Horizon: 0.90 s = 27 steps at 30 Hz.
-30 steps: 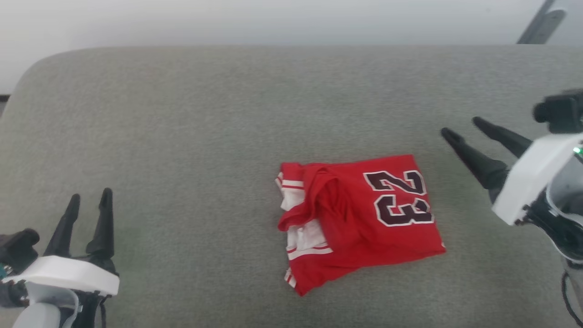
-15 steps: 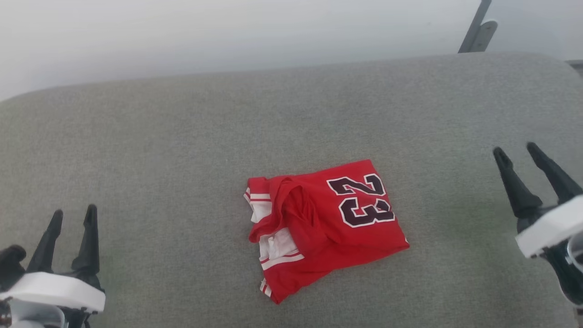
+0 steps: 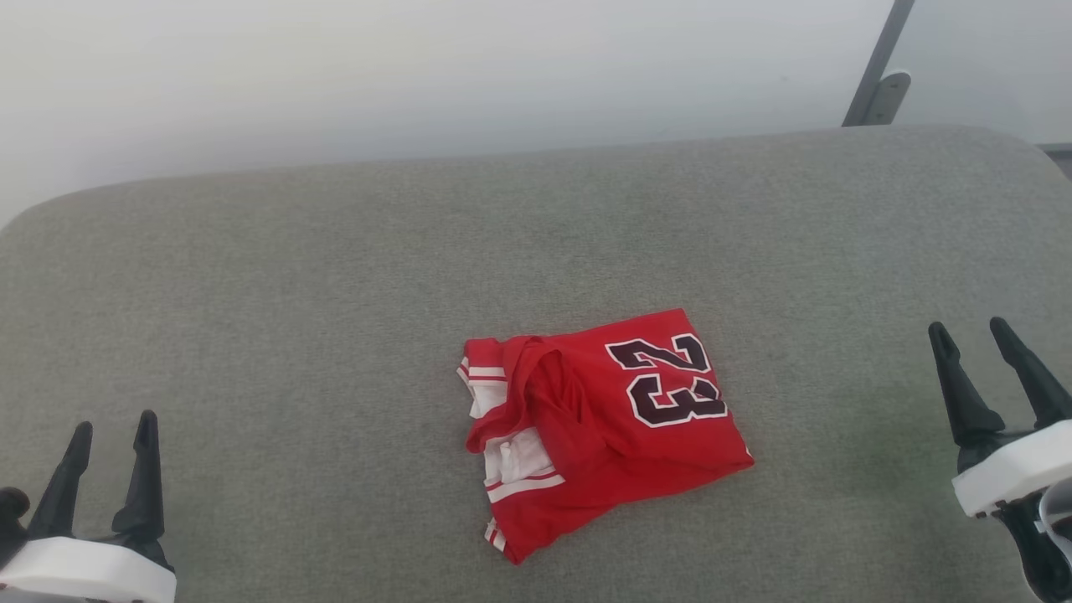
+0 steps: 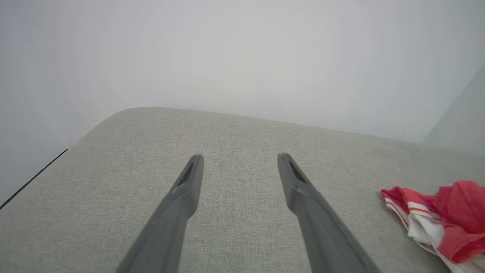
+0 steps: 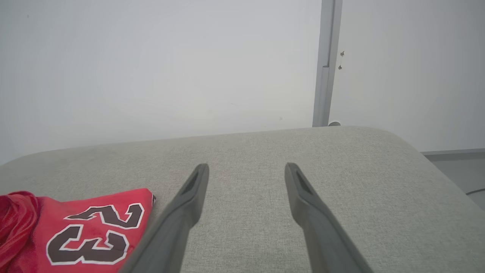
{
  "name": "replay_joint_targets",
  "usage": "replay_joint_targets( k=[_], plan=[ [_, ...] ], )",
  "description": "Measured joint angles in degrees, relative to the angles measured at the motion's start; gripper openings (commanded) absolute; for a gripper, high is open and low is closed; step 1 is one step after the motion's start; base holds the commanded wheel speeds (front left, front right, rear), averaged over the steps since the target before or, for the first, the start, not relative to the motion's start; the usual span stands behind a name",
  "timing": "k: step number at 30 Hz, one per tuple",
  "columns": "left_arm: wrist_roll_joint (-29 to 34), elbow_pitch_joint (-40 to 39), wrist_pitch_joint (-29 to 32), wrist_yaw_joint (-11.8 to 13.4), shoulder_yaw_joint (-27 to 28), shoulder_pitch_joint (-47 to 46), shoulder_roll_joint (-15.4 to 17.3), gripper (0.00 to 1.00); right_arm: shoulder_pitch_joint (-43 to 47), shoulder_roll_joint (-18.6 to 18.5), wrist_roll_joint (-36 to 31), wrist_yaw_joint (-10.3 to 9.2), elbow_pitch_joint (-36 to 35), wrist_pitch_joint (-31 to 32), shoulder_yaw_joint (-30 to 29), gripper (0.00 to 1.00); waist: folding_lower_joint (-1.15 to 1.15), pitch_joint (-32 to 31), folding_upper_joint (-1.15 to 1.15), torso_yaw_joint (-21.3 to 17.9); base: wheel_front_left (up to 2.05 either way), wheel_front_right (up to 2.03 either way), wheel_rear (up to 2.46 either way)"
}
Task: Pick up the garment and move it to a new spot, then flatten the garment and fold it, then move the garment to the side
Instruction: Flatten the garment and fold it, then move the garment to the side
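Observation:
The garment (image 3: 603,427), a red jersey with white sleeves, striped trim and a dark 23, lies folded on the grey cushioned surface (image 3: 335,276) just right of centre. Its edge shows at the right of the left wrist view as the garment (image 4: 443,220), and at the lower left of the right wrist view as the garment (image 5: 75,231). My left gripper (image 3: 113,431) stands open at the lower left, far from it. My right gripper (image 3: 970,331) stands open at the right edge, apart from the jersey. Neither holds anything.
A pale wall (image 3: 419,75) rises behind the surface's far edge. A grey metal post (image 3: 875,75) stands at the back right. The surface's rounded corners lie at the far left and the far right (image 5: 398,140), with floor beyond.
The head camera has shifted, so the whole picture moved. My right gripper has drawn back from beside the jersey to the right edge and turned upright. The jersey's shape is unchanged.

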Motion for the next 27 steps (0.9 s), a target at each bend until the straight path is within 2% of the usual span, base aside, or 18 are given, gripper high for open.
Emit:
replay_joint_targets(
  k=[17, 27],
  plan=[
    [0.66, -1.11, 0.0, 0.0, 0.15, 0.59, -0.21, 1.0, 0.77, -0.3, 1.87, 0.0, 1.14, -0.96, 1.64, 1.0, 0.0, -0.11, 0.0, 1.61, 0.0, 0.0, 0.0],
    [0.36, -1.36, 0.0, 0.0, -1.48, 0.52, -1.07, 1.0, -3.14, -1.67, 5.72, 0.0, -2.67, 11.39, 10.21, 1.0, 0.0, 0.78, 0.0, 4.31, 0.0, 0.0, 0.0]
  ],
)
